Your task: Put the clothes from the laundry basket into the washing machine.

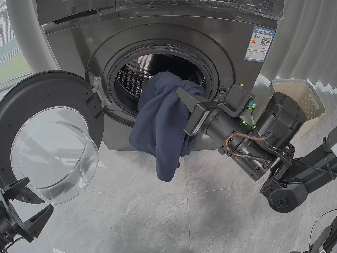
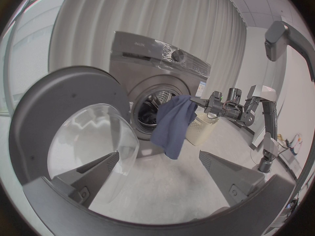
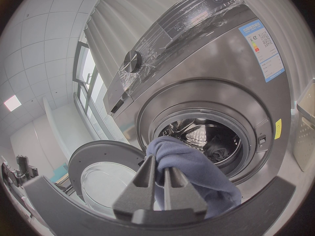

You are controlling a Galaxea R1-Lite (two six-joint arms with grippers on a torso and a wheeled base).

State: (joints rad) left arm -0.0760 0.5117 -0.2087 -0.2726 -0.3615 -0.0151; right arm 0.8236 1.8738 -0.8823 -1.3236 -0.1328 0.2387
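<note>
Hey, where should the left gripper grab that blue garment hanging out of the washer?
Probably the loose lower tail of the blue garment, approached from the robot's left side. It hangs free in front of the washing machine, below the door opening, while the right gripper pinches its upper fold.

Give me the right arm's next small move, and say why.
Probably push the right gripper forward into the drum before letting go: its jaws are shut on the blue garment at the drum's open mouth, and most of the cloth hangs outside, down the machine's front.
</note>
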